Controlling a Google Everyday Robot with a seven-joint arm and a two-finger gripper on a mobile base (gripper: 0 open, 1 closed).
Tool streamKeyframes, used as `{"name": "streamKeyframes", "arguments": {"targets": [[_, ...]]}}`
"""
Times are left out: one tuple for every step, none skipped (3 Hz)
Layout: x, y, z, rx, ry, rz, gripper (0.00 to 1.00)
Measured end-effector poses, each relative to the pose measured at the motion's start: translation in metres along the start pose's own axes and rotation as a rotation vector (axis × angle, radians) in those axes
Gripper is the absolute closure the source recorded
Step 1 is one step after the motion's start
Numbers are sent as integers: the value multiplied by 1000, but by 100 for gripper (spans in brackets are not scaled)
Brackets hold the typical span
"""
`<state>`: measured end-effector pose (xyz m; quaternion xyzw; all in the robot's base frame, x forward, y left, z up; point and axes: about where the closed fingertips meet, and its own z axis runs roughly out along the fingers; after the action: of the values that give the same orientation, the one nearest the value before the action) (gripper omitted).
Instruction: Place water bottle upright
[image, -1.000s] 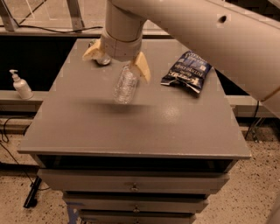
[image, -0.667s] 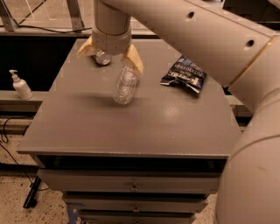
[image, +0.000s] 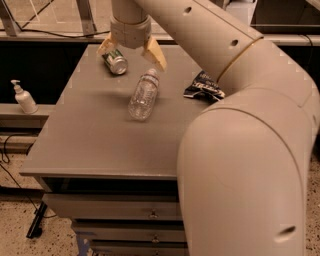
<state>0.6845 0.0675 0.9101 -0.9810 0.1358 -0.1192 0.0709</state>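
The water bottle (image: 142, 96) is clear and ribbed and lies on its side on the grey table (image: 90, 140), near the middle. Its white cap points toward the far right. My gripper (image: 131, 52) hangs above the table just behind the bottle's cap end. It is open and empty. Its tan fingers (image: 155, 54) are spread wide, and the right one is just above the cap. The left finger is over a green can (image: 115, 62).
The green can lies on its side at the back left of the table. A dark snack bag (image: 202, 87) lies at the right, partly hidden by my arm. A white pump dispenser (image: 23, 98) stands on a ledge left of the table. Drawers sit below the tabletop.
My gripper has moved back, away from the bottle's top, and the green can now shows under it. The bottle still lies on its side in about the same place.
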Motion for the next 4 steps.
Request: {"name": "streamKeyframes", "arguments": {"targets": [[20, 17, 3, -10, -14, 22, 0], [20, 41, 10, -6, -48, 36, 0], [8, 70, 26, -22, -104, 45, 0], [-7, 83, 43, -41, -145, 36, 0]]}}
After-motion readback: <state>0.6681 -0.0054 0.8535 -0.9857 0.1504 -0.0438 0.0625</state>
